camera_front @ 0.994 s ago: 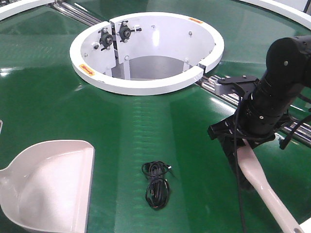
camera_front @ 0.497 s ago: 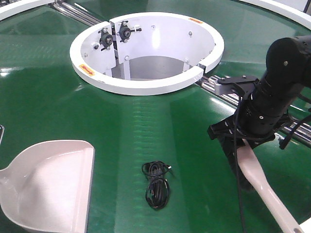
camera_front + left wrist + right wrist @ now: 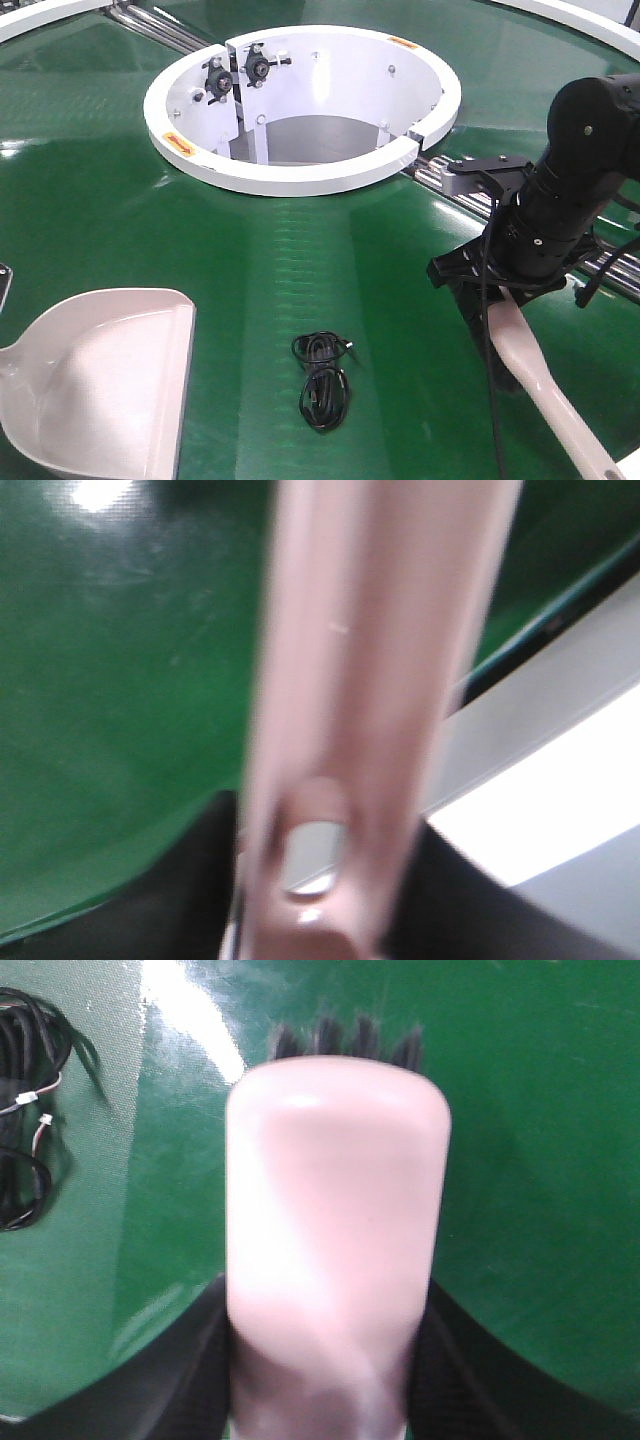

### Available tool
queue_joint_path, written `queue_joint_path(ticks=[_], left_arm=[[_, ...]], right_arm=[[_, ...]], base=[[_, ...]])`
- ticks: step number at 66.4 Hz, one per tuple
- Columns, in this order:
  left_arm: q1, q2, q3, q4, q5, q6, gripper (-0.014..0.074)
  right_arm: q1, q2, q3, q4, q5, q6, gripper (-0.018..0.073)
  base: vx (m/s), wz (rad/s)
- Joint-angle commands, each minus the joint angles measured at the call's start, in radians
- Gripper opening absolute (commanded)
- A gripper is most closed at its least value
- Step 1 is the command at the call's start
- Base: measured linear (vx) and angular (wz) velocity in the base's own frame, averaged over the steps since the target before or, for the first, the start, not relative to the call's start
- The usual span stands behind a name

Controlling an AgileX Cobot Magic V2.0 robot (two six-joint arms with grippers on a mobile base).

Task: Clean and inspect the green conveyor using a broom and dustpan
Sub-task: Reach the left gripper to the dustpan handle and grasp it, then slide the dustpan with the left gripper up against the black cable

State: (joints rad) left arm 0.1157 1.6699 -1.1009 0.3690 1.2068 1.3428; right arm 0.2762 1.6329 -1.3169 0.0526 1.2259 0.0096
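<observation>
Right gripper [image 3: 492,310] is clamped on the pale pink-beige plastic hand broom [image 3: 540,380], gripping the flat back near the head, not the handle. The tapering handle trails out toward the lower right corner. In the right wrist view the black jaws hug both sides of the broom back, closed to its width. The short dark bristles [image 3: 345,1040] poke out at the far end, down on or just above the belt; I can't tell if they touch. Gripping that close to the head probably gives better downward pressure for sweeping.

Left gripper [image 3: 330,900] is barely visible in the front view. The blurry left wrist view shows dark fingers on either side of a pink slotted handle, so it looks closed on the handle of the pale pink-beige plastic dustpan [image 3: 100,380].

The dustpan sits at lower left on the broad glossy dark green conveyor [image 3: 100,180]. Its wide mouth faces right, toward the debris, ready to receive a sweep.

The debris is a small coil of thin black cable [image 3: 322,380], lying on the belt between the dustpan mouth and the broom, apart from both.

The white circular ring hub [image 3: 300,180] and silver metal rollers [image 3: 160,30] are farther back, out of the work area.

Likely next: the broom pushes the cable left into the dustpan. The risk is the springy cable snagging in the bristles or rolling past the lip.
</observation>
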Motion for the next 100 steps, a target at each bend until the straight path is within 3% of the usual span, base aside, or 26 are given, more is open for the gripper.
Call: queue_joint_path(ticks=[1,4,28,43,63,100], left_arm=[[0.002,-0.035,-0.024,0.018,0.040,0.008,0.0041],[0.002,-0.035,-0.024,0.016,0.040,0.009,-0.0025],[-0.006,-0.087,-0.024,-0.038,0.040,0.009,-0.0024],[-0.066,-0.114,-0.024,-0.040,0.040,0.009,-0.0024],[-0.134,-0.080,-0.048,-0.125,0.040,0.005,-0.0024],[-0.251,0.023,-0.174,-0.197,0.040,-0.021,-0.0024]], right_arm=[[-0.001,-0.048,-0.028,-0.001,0.056,-0.010,-0.0006],[-0.001,-0.048,-0.028,-0.001,0.056,-0.010,-0.0006],[-0.001,-0.048,-0.028,-0.001,0.056,-0.010,-0.0006],[-0.001,-0.048,-0.028,-0.001,0.055,-0.010,-0.0006],[-0.001,-0.048,-0.028,-0.001,0.055,-0.010,-0.0006],[-0.001,-0.048,-0.028,0.000,0.056,-0.010,-0.0006]], base=[[0.00,0.00],[0.00,0.00],[0.00,0.00],[0.00,0.00],[0.00,0.00],[0.00,0.00]])
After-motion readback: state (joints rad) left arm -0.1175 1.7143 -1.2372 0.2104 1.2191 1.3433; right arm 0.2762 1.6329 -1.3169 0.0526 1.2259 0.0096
